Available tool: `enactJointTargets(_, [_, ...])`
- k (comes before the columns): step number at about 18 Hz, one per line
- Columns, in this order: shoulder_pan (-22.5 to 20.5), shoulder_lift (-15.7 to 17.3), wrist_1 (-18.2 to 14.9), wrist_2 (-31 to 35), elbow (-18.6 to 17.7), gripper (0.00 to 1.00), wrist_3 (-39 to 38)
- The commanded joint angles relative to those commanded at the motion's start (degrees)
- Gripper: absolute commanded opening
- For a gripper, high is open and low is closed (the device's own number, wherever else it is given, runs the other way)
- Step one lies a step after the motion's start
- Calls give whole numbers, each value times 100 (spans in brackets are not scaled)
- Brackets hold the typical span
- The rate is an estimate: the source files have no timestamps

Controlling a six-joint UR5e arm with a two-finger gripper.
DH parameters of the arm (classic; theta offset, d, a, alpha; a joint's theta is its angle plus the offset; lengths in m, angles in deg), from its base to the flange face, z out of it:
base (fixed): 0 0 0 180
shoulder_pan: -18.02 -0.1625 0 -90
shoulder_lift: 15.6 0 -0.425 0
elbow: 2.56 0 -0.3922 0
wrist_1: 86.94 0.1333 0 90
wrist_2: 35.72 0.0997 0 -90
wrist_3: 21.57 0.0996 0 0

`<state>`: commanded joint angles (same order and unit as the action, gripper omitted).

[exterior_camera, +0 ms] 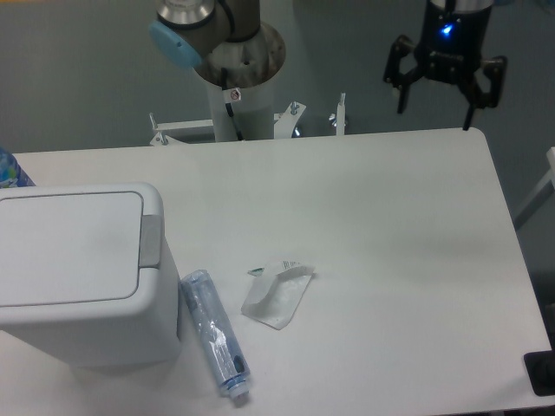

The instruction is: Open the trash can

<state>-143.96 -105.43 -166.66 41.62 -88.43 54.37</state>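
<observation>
The trash can (74, 260) is a large boxy white bin at the left of the table, its flat lid down and a grey push tab (150, 240) on its right side. My gripper (436, 116) hangs at the far right, above the table's back edge, a long way from the bin. Its two dark fingers (401, 91) are spread apart with nothing between them.
A clear plastic bottle (215, 333) lies just right of the bin, near the front edge. A crumpled white wrapper (277, 295) lies beside it. The arm's base column (238, 82) stands behind the table's back edge. A dark object (542, 374) sits at the front right corner.
</observation>
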Motion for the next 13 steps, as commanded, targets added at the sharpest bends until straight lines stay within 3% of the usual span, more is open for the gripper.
enactJointTargets(6, [0, -61, 18, -9, 79, 100, -44])
enactJointTargets(13, [17, -114, 176, -61, 62, 100, -790])
